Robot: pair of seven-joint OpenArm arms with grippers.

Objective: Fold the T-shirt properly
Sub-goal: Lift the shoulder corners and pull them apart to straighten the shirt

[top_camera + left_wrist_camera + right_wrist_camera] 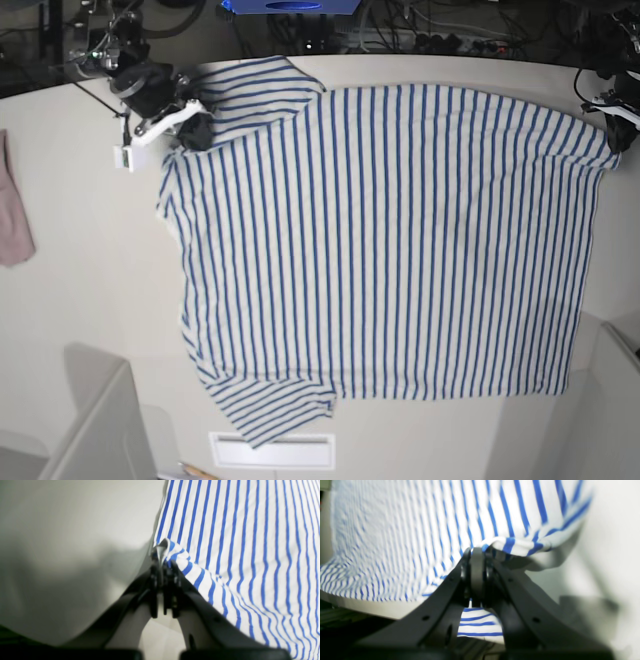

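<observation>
T-shirt (390,240) is spread out with its upper edge held up off the tabletop (90,300) by both grippers, stripes running top to bottom in the base view, one sleeve at the upper left, the other at the lower left near a white rectangular slot (272,450) in the tabletop. Right gripper (185,122) sits at the shirt's upper-left area in base view, beside the upper sleeve; jaws pressed together, pinching a bunched fold of striped fabric, clear in the right wrist view (477,555). Left gripper (612,135) sits at the shirt's upper-right corner in base view; jaws also pressed together on a small raised tuck of the shirt edge, seen in the left wrist view (163,562), bare tabletop to the left of it. Fabric between the two grips looks mostly flat with light wrinkling. Pinkish cloth (12,215) lies at the far left edge, well apart from the shirt.
</observation>
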